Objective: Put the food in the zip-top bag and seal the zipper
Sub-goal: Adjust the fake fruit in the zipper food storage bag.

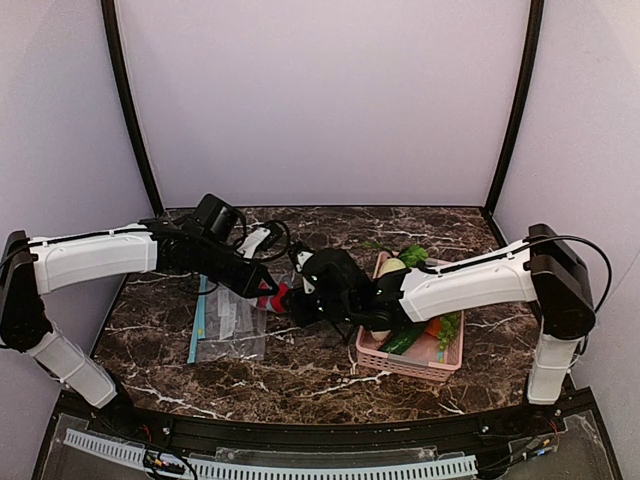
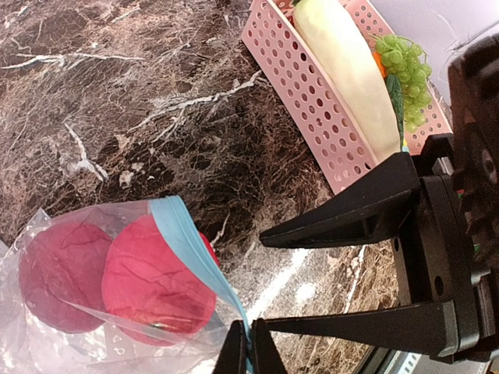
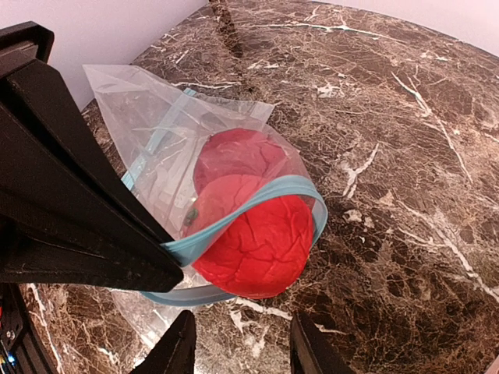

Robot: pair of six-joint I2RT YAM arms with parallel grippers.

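Where the two arms meet, a little left of the middle of the dark marble table (image 1: 330,390), the left gripper (image 2: 247,354) has its fingers pressed together on the light blue zipper (image 2: 183,238) of the zip-top bag (image 3: 148,117). It pinches the strip at one side of the mouth, so the mouth stands open in a loop. Both red fruits (image 3: 261,234) are at the bag: the rear one sits fully inside the clear plastic, and the front one is lodged in the mouth, with the zipper loop running around it and part of it bulging out past the strip. The right gripper (image 3: 243,318) hangs just in front of that front fruit, its fingers spread apart with nothing between them. The cucumber (image 1: 403,338) lies in the pink basket (image 1: 400,365) toward the right edge of the table, beside a white radish (image 2: 351,70) and green grapes (image 2: 401,58). More flat clear bags (image 1: 228,325) lie on the table toward the left edge, below the left arm. Whether the held bag rests on the table or hangs clear of it cannot be told.
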